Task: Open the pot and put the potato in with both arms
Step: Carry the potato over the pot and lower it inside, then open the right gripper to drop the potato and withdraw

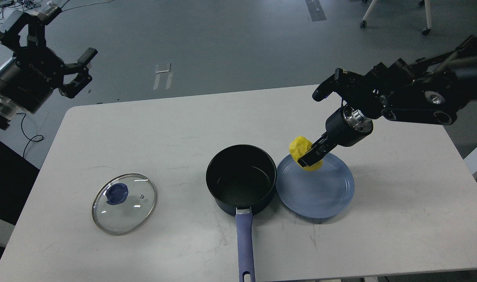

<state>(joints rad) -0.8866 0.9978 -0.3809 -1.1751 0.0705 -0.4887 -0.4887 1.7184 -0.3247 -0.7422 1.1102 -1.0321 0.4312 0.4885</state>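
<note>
The dark navy pot [241, 180] stands open on the white table, black inside, its periwinkle handle [245, 246] pointing toward me. Its glass lid [124, 203] with a blue knob lies flat on the table to the left. My right gripper [309, 156] is shut on the yellow potato [301, 150] and holds it above the far edge of the blue plate [320, 192], just right of the pot. My left gripper [54, 43] is open and empty, raised high off the table's far left corner.
The flat blue plate sits right of the pot, touching it. The white table [144, 129] has its left edge near the lid. Chair legs [395, 15] and cables lie on the grey floor beyond.
</note>
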